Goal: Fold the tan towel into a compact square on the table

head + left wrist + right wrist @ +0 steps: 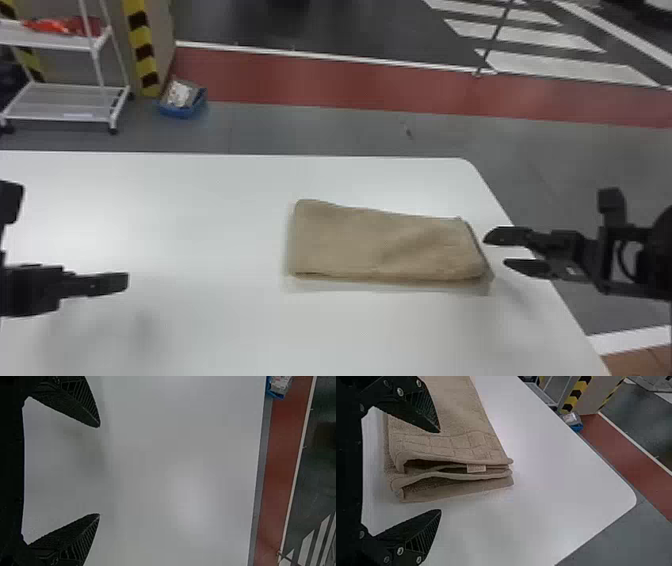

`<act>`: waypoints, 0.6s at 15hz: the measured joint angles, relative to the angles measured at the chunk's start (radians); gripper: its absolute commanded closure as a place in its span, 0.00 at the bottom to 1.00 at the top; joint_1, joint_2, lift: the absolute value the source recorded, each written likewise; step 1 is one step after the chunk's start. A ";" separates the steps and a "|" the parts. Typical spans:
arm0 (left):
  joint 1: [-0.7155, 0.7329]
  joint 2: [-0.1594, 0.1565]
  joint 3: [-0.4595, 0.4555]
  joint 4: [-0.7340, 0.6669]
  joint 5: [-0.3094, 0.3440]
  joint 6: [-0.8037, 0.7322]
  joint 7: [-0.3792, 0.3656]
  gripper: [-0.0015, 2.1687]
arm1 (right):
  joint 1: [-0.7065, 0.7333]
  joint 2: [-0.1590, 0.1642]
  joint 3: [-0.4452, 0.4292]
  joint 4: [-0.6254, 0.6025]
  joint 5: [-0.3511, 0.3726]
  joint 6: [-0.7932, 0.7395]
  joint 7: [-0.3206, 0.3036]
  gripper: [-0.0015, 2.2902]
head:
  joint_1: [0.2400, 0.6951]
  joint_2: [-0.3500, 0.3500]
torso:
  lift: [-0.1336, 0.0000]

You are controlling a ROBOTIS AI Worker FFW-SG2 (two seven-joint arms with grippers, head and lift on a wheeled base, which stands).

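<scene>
The tan towel (385, 245) lies on the white table (200, 210) as a folded rectangle, wider than deep. My right gripper (500, 252) stands open just off the towel's right end. In the right wrist view the towel (451, 447) shows stacked layers with loose edges and a small tag, and my right gripper (441, 471) has one finger over the towel and the other over bare table. My left gripper (125, 281) is at the table's left side, well away from the towel. In the left wrist view my left gripper (100, 471) is open above bare table.
The table's right edge (510, 220) runs beneath the right gripper. On the floor beyond the far edge are a blue bin (182, 107) and a white wheeled cart (65, 102), beside a yellow-and-black striped post (142, 50).
</scene>
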 measured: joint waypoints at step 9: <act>0.012 0.003 0.017 0.000 0.000 -0.008 -0.004 0.04 | -0.073 0.001 0.104 0.086 0.108 0.012 -0.003 0.10 | 1.00 0.21 | 0.07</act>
